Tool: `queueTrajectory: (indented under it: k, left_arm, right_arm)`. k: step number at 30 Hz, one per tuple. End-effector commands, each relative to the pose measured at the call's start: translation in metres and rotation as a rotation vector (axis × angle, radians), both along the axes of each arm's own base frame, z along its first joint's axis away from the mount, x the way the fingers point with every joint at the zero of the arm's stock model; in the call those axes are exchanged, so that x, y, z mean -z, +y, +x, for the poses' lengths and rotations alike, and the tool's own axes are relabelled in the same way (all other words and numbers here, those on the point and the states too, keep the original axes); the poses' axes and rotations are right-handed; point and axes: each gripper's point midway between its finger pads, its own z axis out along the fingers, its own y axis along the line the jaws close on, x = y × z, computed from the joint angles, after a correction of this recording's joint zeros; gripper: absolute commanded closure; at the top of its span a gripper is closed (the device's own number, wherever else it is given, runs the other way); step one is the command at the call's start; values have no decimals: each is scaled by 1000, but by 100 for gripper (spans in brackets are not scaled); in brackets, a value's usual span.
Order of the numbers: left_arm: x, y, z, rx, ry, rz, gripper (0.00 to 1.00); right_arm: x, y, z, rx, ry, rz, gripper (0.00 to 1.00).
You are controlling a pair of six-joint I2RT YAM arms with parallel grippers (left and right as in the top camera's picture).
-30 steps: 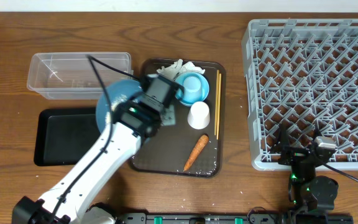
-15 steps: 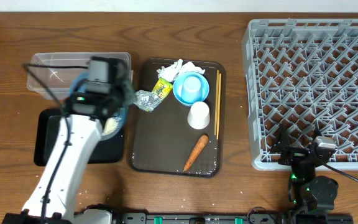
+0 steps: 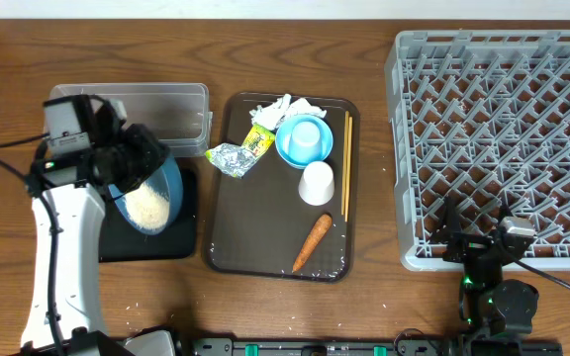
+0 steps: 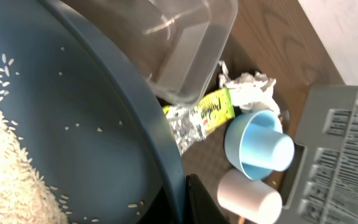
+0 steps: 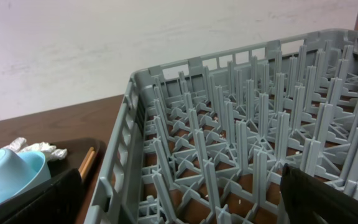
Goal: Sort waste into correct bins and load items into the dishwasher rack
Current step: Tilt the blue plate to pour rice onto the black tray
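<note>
My left gripper (image 3: 130, 158) is shut on the rim of the dark blue bowl (image 3: 156, 193) and holds it tilted over the black tray (image 3: 156, 247). The rice (image 3: 147, 209) lies in the bowl. In the left wrist view the jaws (image 4: 182, 199) pinch the bowl rim (image 4: 104, 106), with rice (image 4: 11, 168) at the left. The clear tub (image 3: 161, 104) stands behind. Foil (image 3: 228, 158), wrapper (image 3: 258, 141), tissue (image 3: 281, 106), light blue cup (image 3: 305, 140), white cup (image 3: 317, 183), chopsticks (image 3: 345, 163) and carrot (image 3: 311, 242) lie on the brown tray. My right gripper (image 3: 483, 242) is open and empty at the front edge of the rack (image 3: 503, 129).
The dark brown serving tray (image 3: 265, 262) sits between the bins and the rack. In the right wrist view the rack wall (image 5: 123, 155) is just ahead of my open fingers (image 5: 179, 199). A few rice grains lie on the table near the front left.
My left arm has swung the bowl of rice left, from beside the serving tray to over the black tray. The right arm has not moved.
</note>
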Motion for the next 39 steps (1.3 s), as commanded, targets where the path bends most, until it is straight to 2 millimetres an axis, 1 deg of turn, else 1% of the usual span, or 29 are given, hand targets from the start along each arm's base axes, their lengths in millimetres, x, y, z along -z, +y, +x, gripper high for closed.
queueTrajectory:
  k: [1,4,7,14,19,22,26,30,35,38,39]
  left_arm:
    - [-14,3,-4,6,-34,-53,94]
    - [-18,9,-6,-5,-46,-104,94]
    - [-30,13,-7,12,-98,-177,94]
    - [-47,35,-12,-28,-177,-292,94]
    - [-56,46,-15,-50,-216,-341,94]
    - [-60,47,-17,-45,-235,-378,94]
    - [-63,39,-23,-30,-234,-456,94]
    - [-54,51,-22,-67,-223,-417,94]
    - [-59,52,-26,-58,-247,-452,94]
    - [-69,40,-32,-12,-270,-527,94]
    - [-70,39,-32,3,-285,-522,94]
  right_arm:
    - [0,-4,-1,14,-2,-7,1]
    - [0,-4,-1,14,-2,-7,1]
    - [0,-4,-1,14,-2,-7,1]
    - [0,-4,-1,14,-2,-7,1]
    - [0,-4,-1,14,-2,-7,1]
    - [0,-4,-1,14,-2,-7,1]
    - [0,-4,-1,14,-2,-7,1]
    - [0,-4,-1,14,-2,-7,1]
    - [0,-4,-1,14,-2,-7,1]
    - [0,-4,-1,14,-2,-7,1]
    - [0,-4,-1,14,-2,-7,1]
